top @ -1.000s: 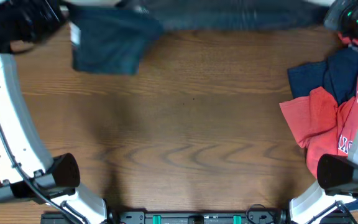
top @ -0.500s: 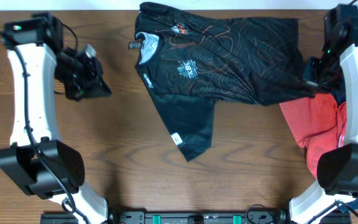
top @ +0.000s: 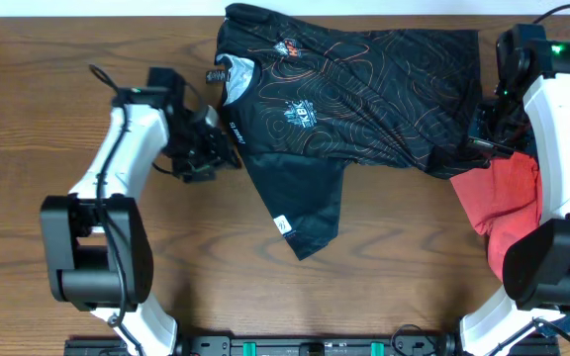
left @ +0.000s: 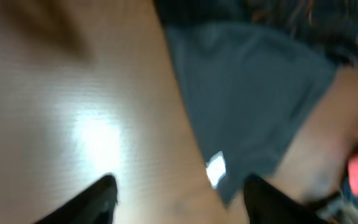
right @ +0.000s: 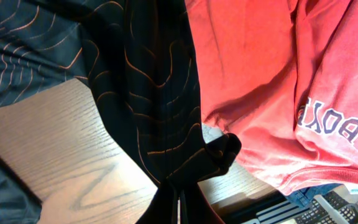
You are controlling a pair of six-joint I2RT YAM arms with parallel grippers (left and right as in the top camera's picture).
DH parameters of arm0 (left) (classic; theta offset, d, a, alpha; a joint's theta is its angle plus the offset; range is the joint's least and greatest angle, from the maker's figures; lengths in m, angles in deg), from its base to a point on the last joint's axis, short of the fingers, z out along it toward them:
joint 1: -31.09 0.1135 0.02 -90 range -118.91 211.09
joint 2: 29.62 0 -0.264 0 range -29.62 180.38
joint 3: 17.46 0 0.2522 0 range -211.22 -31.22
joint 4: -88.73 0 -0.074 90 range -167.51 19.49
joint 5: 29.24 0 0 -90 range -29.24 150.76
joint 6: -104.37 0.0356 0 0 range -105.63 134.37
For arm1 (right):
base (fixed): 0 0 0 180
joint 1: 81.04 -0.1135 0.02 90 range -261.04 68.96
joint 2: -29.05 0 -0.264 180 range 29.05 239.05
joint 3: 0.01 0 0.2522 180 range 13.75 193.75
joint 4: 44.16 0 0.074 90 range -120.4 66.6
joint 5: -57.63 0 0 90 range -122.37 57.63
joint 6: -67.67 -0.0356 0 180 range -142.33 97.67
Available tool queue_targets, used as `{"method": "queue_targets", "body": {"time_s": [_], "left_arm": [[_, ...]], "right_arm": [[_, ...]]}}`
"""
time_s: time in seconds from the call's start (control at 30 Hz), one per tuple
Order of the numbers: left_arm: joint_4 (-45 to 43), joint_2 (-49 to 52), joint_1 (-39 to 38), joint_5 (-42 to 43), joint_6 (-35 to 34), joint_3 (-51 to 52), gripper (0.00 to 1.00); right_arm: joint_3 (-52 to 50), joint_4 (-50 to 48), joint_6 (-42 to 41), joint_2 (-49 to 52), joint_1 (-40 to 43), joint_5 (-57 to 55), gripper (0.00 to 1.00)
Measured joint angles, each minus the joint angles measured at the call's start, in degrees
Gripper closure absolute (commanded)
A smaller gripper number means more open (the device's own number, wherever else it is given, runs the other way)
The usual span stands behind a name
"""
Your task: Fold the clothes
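The black jersey [top: 364, 89] with orange contour lines lies spread across the back of the table, one sleeve [top: 305, 208] pointing toward the front. My left gripper [top: 211, 148] stands just left of its collar, open and holding nothing. The blurred left wrist view has that gripper [left: 179, 183] over bare wood, with the dark sleeve [left: 247, 106] and its white tag ahead. My right gripper [top: 473, 138] is at the jersey's right edge. In the right wrist view it [right: 180, 194] is shut on a bunched fold of the jersey [right: 160, 112], beside a red T-shirt [right: 260, 81].
The red T-shirt [top: 508, 193] lies crumpled at the table's right edge, partly under my right arm [top: 552, 129]. The wooden table [top: 364, 297] stretches toward the front. My black base frame shows beyond the table edge in the right wrist view.
The jersey came down from a blurred swing at the back and now lies spread out. My left gripper opened, let go of it and moved right toward the collar. The right gripper kept its hold.
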Motion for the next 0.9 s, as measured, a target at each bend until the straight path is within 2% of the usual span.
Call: {"method": "queue_targets", "body": {"time_s": [0.1,0.3,0.53,0.77,0.83,0.9], "left_arm": [[-8.9,0.02,-2.4,0.02,-3.15,4.63,0.29],[-19.26,0.11,-6.34,-0.11,-6.78,8.87,0.29],[-23.32,3.45,-10.23,-4.31,-11.58,9.05,0.28],[-26.73,5.86,-13.53,-4.48,-15.47,7.58,0.29],[-27.98,6.4,-14.84,-4.46,-16.02,7.06,0.3],[-29.42,6.84,-16.39,-4.5,-16.46,6.75,0.35]], "right_arm": [[0.0,-0.09,0.0,0.0,0.0,0.0,0.99],[0.0,-0.24,0.0,0.0,0.0,0.0,0.99],[0.0,-0.24,0.0,0.0,0.0,0.02,0.99],[0.0,-0.74,0.0,0.0,0.0,0.02,0.99],[0.0,-0.85,0.0,0.0,0.0,0.04,0.99],[0.0,-0.9,0.0,0.0,0.0,0.02,0.99]]}}
